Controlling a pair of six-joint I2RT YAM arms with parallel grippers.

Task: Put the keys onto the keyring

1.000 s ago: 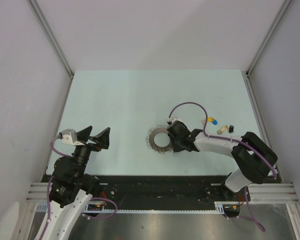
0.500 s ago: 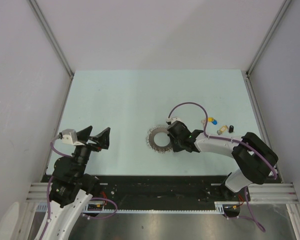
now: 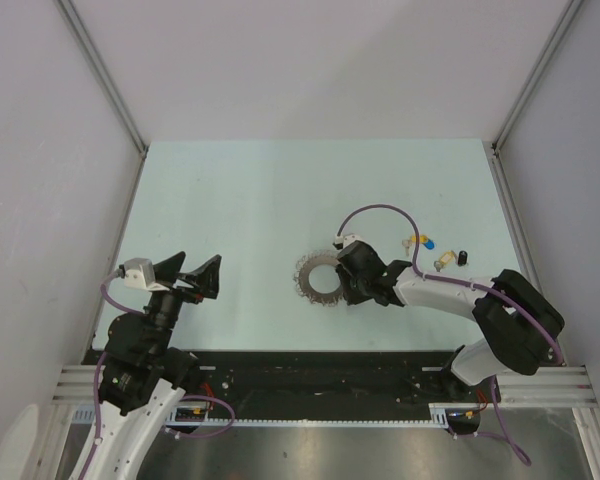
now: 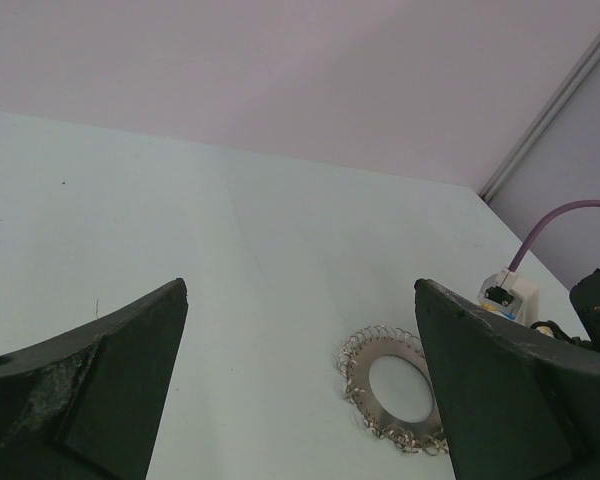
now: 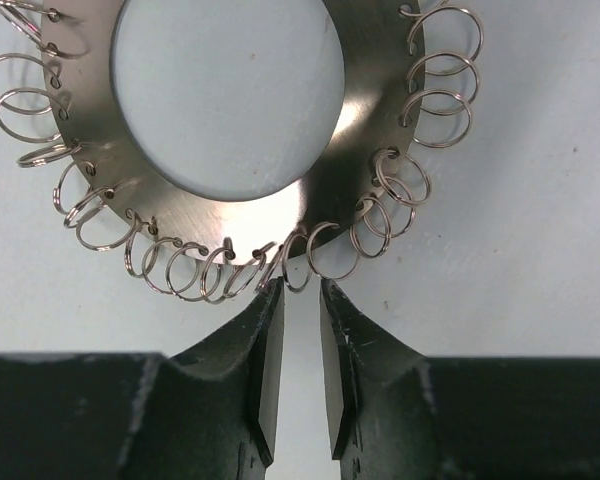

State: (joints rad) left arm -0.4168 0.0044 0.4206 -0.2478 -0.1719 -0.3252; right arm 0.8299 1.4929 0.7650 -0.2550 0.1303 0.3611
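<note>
- My right pincer (image 5: pixel 300 290) lay low over the table (image 3: pixel 230 200). Its 2 fingers were parted by a narrow slit and grasped nothing.
- Its tips met the near rim of the keyring (image 5: pixel 370 150), among the small wire loops (image 5: pixel 435 120) fringing that rim; 1 loop touched a fingertip.
- The keyring lay flat near the middle of the table.
- The keys (image 3: pixel 421 241) lay scattered on the table to the right of the keyring, apart from it, on the far side of my right arm.
- My left pincer (image 4: pixel 300 290) hung released, its fingers spread wide, well to the left of the keyring.
</note>
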